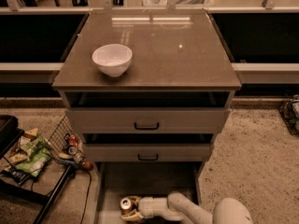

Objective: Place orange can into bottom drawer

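Observation:
The bottom drawer (149, 181) is pulled open below the two upper drawers, its flat floor showing. The orange can (126, 204) stands upright inside it at the front left, silver top up. My gripper (132, 208) reaches in from the right at the bottom of the view, with its pale fingers on either side of the can.
A white bowl (112, 59) sits on the cabinet top (177, 55). The two upper drawers (147, 120) with black handles overhang the open one. A wire rack (32, 155) with snack packets and small cans stands at the left. My white arm (196, 211) lies along the bottom edge.

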Tool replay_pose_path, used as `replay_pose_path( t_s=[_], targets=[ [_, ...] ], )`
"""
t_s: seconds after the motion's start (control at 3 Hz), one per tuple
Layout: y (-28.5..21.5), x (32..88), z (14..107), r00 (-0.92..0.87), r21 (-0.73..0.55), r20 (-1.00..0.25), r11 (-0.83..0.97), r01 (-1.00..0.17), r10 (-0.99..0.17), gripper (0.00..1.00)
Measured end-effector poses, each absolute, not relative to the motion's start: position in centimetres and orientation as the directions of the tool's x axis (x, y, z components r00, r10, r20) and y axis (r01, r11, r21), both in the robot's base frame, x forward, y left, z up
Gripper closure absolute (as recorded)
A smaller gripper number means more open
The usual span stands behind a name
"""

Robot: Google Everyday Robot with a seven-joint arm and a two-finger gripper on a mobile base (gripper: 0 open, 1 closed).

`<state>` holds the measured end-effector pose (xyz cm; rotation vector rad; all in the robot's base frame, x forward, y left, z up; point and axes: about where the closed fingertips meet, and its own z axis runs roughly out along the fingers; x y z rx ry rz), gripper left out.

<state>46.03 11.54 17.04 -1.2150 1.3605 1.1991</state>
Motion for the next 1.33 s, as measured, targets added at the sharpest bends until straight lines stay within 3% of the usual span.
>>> replay_pose_path(
  t_s=[0.33, 1.0, 1.33],
  targets=[
    [11.7, 45.9, 17.1, -0.088, 0.085, -0.992, 0.035, -0.996, -0.095, 0.0],
    [10.9, 45.3, 18.9, -0.077, 0.074, -0.991, 0.035, -0.997, -0.111, 0.0],
    [3.6, 46.8, 22.6, -0.055, 0.016, -0.953, 0.13, -0.991, -0.298, 0.0]
  ],
)
